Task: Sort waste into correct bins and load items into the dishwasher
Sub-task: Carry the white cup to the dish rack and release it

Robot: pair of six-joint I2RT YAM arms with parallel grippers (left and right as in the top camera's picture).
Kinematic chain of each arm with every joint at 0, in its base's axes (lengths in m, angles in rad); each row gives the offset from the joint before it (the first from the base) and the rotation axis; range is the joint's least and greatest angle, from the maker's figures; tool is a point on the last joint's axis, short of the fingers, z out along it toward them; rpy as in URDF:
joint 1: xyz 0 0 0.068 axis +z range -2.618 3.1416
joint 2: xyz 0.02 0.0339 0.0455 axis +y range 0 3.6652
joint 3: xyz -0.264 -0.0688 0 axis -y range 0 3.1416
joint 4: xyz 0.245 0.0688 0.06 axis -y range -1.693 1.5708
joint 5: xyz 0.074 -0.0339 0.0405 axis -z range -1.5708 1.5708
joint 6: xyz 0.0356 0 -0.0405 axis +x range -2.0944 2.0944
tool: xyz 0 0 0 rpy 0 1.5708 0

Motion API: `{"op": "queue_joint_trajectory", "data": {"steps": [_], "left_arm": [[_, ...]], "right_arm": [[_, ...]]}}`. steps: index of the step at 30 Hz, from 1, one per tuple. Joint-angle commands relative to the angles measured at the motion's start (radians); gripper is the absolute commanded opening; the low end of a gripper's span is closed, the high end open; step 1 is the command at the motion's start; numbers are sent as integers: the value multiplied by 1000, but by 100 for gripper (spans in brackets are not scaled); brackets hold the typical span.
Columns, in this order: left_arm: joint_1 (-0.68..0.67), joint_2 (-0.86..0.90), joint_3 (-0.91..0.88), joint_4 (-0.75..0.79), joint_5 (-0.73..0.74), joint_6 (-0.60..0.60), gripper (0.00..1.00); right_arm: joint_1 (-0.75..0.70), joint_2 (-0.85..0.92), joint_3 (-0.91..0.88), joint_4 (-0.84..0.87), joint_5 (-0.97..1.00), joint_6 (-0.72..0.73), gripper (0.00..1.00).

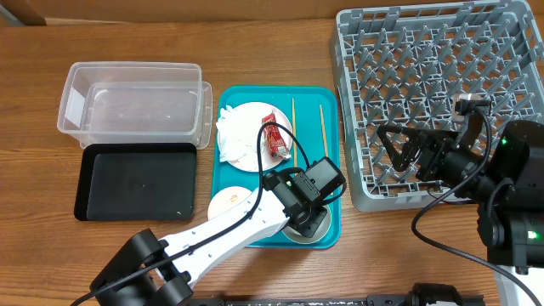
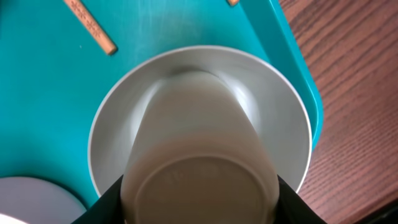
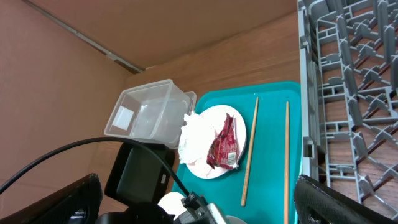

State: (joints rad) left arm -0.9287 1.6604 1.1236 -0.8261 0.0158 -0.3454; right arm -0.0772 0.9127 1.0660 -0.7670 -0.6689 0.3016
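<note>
My left gripper [image 1: 303, 219] [image 2: 199, 208] is shut on a pale cup [image 2: 199, 143]. The cup's round base faces the wrist camera, and it hangs over a round grey-white dish [image 2: 277, 112] [image 1: 317, 229] at the teal tray's near right corner. My right gripper [image 1: 398, 151] [image 3: 205, 208] is open and empty over the front left of the grey dish rack [image 1: 442, 76] [image 3: 348, 93]. A large white plate [image 1: 251, 157] [image 3: 241, 127] holds the crumpled napkin [image 1: 231, 132] [image 3: 196, 140] and the red packet [image 1: 274, 136] [image 3: 224, 146]. Two chopsticks [image 1: 293, 127] [image 3: 250, 152] lie beside it. A smaller plate [image 1: 228, 204] [image 2: 31, 199] sits near left. No loose grains can be made out.
The teal tray [image 1: 310, 127] [image 2: 50, 93] lies between the bins and the rack. The clear tub [image 1: 132, 106] [image 3: 146, 115] stands at the back left, with the black tray [image 1: 136, 181] in front of it. A chopstick end [image 2: 90, 25] lies just beyond the cup.
</note>
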Motion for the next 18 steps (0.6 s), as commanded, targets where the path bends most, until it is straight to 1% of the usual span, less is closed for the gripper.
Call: {"op": "queue_joint_trajectory", "data": {"steps": [1, 3, 6, 10, 14, 16, 17, 18], "left_arm": [[10, -32, 36, -44, 45, -11, 31], [24, -63, 76, -91, 45, -10, 28], [56, -113, 166, -165, 44, 16, 27], [78, -139, 256, -150, 44, 82, 27], [77, -134, 268, -10, 44, 109, 25], [77, -123, 268, 66, 51, 106, 25], [77, -107, 266, 155, 69, 105, 24], [77, -97, 266, 191, 84, 105, 23]], "right_arm": [[-4, -8, 32, 2, 6, 10, 100], [-4, -8, 32, 2, 6, 10, 100], [-4, -8, 32, 2, 6, 10, 100], [-4, -8, 32, 2, 6, 10, 100], [-4, -8, 35, 3, 112, 15, 100], [-6, -8, 42, 3, 175, 57, 100], [-19, -8, 55, 11, 192, 79, 100], [-28, -8, 62, 19, 203, 92, 100]]}}
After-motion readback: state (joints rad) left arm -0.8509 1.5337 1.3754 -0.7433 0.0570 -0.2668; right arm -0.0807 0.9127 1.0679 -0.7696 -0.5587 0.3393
